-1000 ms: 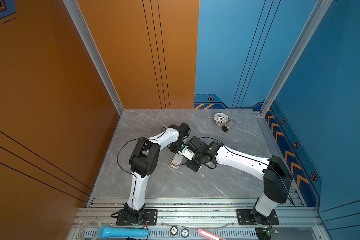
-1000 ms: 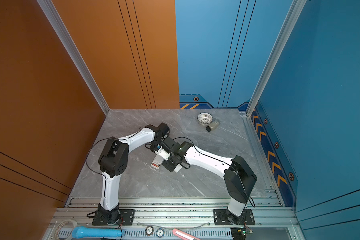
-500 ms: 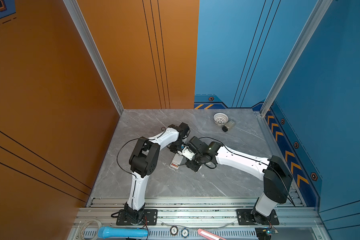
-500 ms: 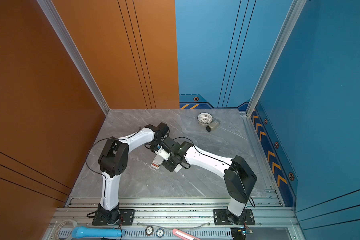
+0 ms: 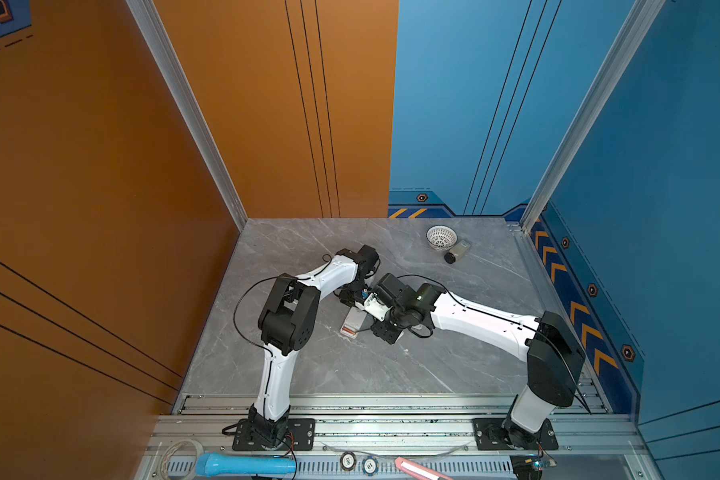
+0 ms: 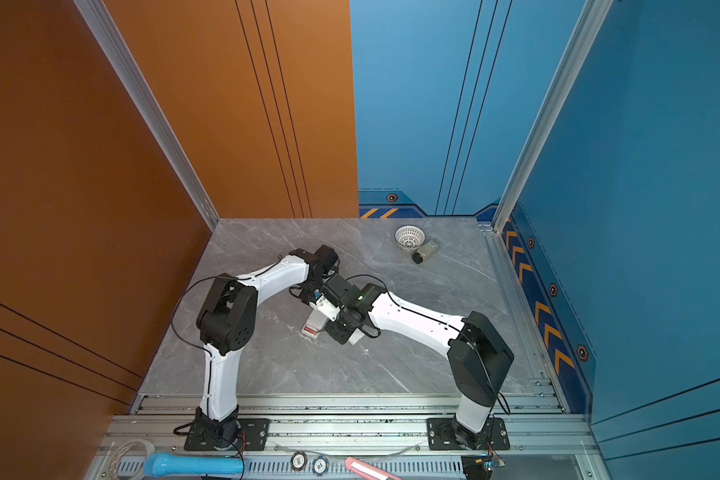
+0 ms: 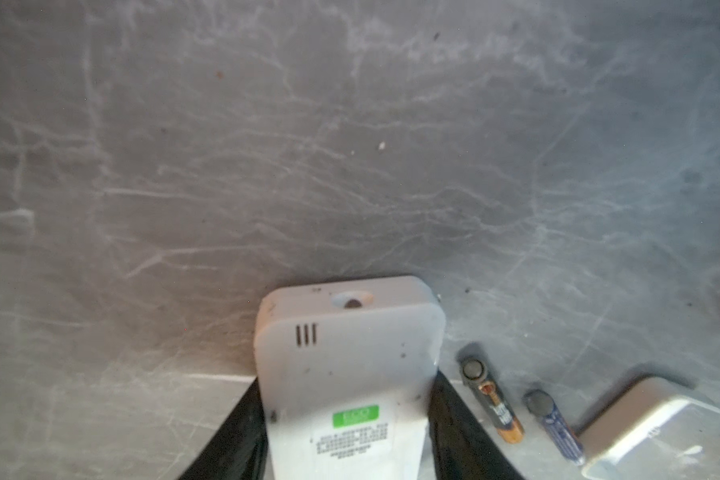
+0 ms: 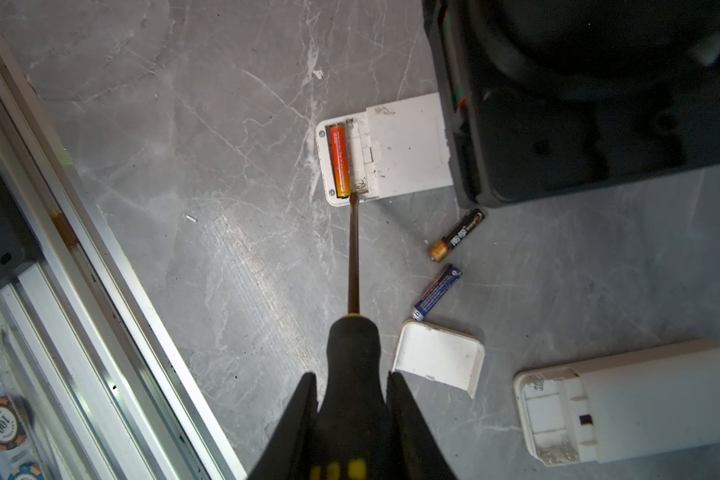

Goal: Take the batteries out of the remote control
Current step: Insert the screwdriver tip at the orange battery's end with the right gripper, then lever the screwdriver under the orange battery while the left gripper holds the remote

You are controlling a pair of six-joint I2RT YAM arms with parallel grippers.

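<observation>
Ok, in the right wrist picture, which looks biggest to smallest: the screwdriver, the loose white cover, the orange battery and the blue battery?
1. screwdriver, though it's nearest the camera.
2. loose white cover.
3. orange battery and blue battery look alike, so no ranking.

the table (image 8: pixel 225 270) is grey marble laced with pale white veins. the remote control (image 8: pixel 408 145) is white, speckled with dark smudges, with a bright green sticker (image 7: pixel 355 415). the orange-red battery (image 8: pixel 340 161) fades to yellow at 1 end; the black-and-gold battery (image 8: pixel 457 235) has pale lettering; the blue battery (image 8: pixel 437 293) carries white print. the screwdriver (image 8: pixel 353 257) has a black handle with yellow marks and a dark brownish shaft.
</observation>
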